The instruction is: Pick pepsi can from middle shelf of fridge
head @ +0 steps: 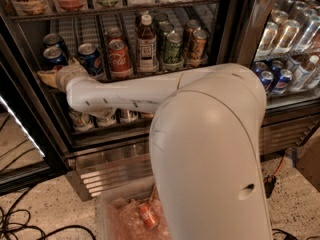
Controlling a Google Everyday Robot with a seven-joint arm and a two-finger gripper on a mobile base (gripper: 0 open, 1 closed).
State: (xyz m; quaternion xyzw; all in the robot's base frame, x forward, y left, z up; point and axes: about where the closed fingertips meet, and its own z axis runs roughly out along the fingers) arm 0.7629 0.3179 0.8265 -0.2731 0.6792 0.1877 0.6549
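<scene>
The white, smooth-shelled arm [150, 91] reached left into the open fridge [235, 29], a black-framed cooler with a ribbed stainless-steel base [112, 169]. Its gripper [48, 78], tan at the tip, sat at the dark front rail of the middle shelf [160, 73], at the shelf's left end. The gripper was about half open; whether it was closing could not be told.

The pepsi can [90, 59], a blue cylinder with a silver top, stood upright on that wire rack just above and to the right of the gripper. Another blue can [53, 58] stood just beside it on the left. A red Coca-Cola can [119, 58], a white-capped brown bottle [146, 44] and a green can [172, 47] followed to the right. A clear plastic bin [107, 209] of ice lay on the speckled floor [45, 204].
</scene>
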